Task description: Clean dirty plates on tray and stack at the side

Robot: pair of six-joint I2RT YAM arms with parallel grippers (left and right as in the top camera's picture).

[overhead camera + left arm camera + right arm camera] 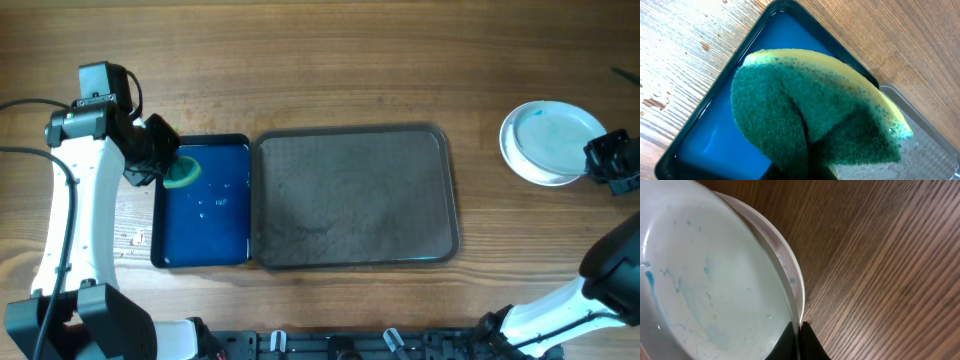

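- One plate is being held above another on the right side of the table, well apart from the tray; the right wrist view is showing more than one white rim, one under another.
- The top plate [705, 270] is glistening wet and is carrying faint blue streaks and specks across its face.
- The tray [355, 200], dark grey-brown with rounded corners, is lying at the table's middle, its textured floor showing bare.
- A smaller glossy blue tray [205, 225] is lying just beside the tray's left edge, apparently touching it, and is holding a shallow film of water.
- The wooden table [330, 70] is running under everything, its grain going left to right; small wet spots are dotting the wood left of the blue tray.
- The right gripper [590, 165] is reaching in low from the right edge and is pinching the upper plate's rim between closed fingers [810, 345].
- The left gripper [165, 165] is hanging over the blue tray's far-left corner, with the white arm bending up from the near-left side.
- It is squeezing a sponge [815, 120] — green scouring face towards the camera, yellow foam behind — so that the sponge is folding inward.
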